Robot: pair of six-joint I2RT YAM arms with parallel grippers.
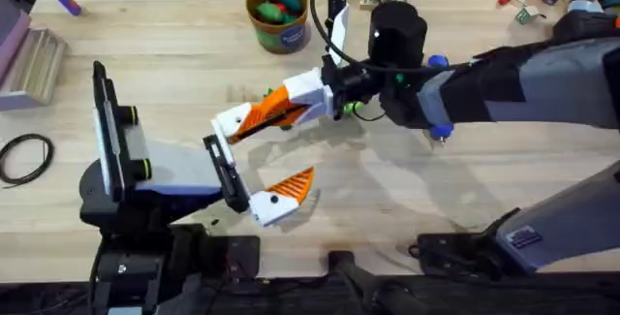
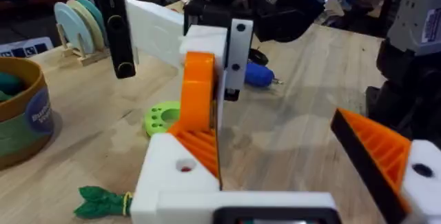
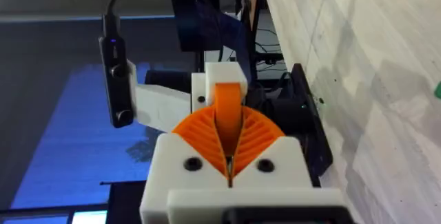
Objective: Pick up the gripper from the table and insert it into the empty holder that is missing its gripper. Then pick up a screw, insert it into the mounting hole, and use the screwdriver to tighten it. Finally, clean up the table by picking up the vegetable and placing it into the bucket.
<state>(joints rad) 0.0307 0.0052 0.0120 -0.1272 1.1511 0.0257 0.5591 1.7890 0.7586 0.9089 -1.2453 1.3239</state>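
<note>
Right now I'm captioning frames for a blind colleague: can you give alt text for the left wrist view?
The left gripper, open, faces another white-and-orange gripper over a wooden table. On the table lie a dark-green toy vegetable, a green disc and a blue screwdriver, beside a brown bucket.

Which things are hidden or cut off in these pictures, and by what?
Left wrist view: the screwdriver, rear part behind the holder.
Left wrist view: the vegetable, one end behind the left end effector.
Left wrist view: the bucket, cut by the picture's edge.
Overhead: whatever lies under the right arm.
</note>
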